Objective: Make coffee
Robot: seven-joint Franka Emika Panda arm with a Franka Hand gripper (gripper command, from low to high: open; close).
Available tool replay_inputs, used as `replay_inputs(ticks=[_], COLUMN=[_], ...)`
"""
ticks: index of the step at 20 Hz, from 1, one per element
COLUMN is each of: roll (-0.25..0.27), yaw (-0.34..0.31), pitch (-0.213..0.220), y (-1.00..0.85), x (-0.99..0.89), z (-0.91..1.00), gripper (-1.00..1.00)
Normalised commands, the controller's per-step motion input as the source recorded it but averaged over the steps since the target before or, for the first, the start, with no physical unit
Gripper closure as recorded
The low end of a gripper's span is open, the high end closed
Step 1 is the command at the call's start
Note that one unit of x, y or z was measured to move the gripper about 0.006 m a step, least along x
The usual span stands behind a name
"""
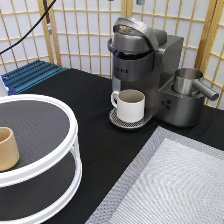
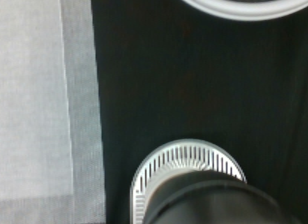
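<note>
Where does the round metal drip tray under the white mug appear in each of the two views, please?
Exterior view: the drip tray sits at the foot of the coffee machine, near the picture's centre, with the white mug standing on it.
Wrist view: the drip tray is the slotted silver disc, partly covered by a dark body.
Shared landmark: the grey mat beside the black tabletop.
Only the gripper's fingertips are in the exterior view, at the top edge.

A white mug [image 1: 131,104] sits under the coffee machine [image 1: 145,65]; a tan cup [image 1: 7,148] rests on the round shelf [image 1: 60,155].
</note>
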Motion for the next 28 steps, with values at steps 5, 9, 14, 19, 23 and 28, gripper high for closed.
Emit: replay_inputs(ticks=[5,9,14,19,23,28], roll=[-0.07,-0.094,-0.131,-0.137,-0.083,-0.029], yaw=[-0.016,-0.05,-0.039,-0.02,-0.002,-0.001], pitch=[0.047,0.019,0.0,0.0,0.0,0.0], y=[0.01,-0.2,-0.06,-0.02,-0.37,-0.59], x=[0.05,-0.05,-0.03,-0.05,-0.2,-0.29], z=[-0.17,-0.44,-0.54,-0.61,-0.5,-0.47], gripper=[-1.0,-1.0,-1.0,-1.0,-1.0,-1.0])
